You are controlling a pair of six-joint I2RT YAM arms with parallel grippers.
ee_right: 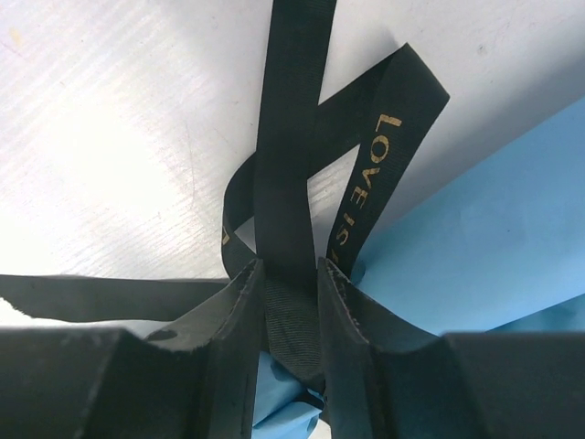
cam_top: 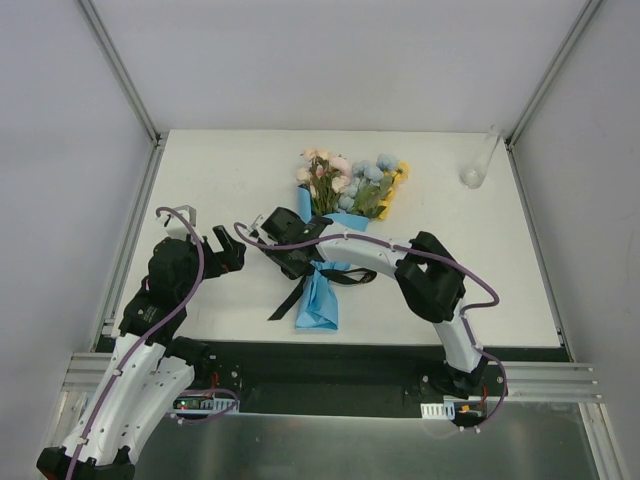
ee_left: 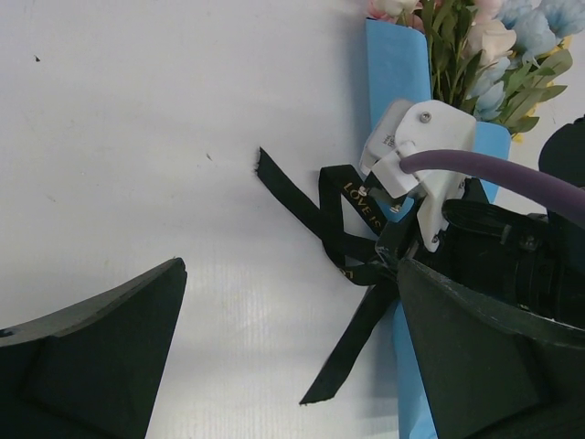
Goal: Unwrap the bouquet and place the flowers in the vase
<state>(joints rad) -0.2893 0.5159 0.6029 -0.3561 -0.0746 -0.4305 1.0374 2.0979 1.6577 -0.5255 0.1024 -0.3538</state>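
Black ribbon with gold lettering lies between the part-open fingers of the right gripper, at the bow of the bouquet. The bouquet lies mid-tabletop, its flowers pointing to 12 o'clock and the tip of its blue paper cone to 6. At its 9 o'clock the left gripper hangs spread wide, holding nothing. The vase stands at 2 o'clock, well apart.

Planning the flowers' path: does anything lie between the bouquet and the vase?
Nothing visible: only table surface lies between bouquet and vase, far right. Paper and tied ribbon wrap the bouquet; the right pincer is part open around the ribbon.
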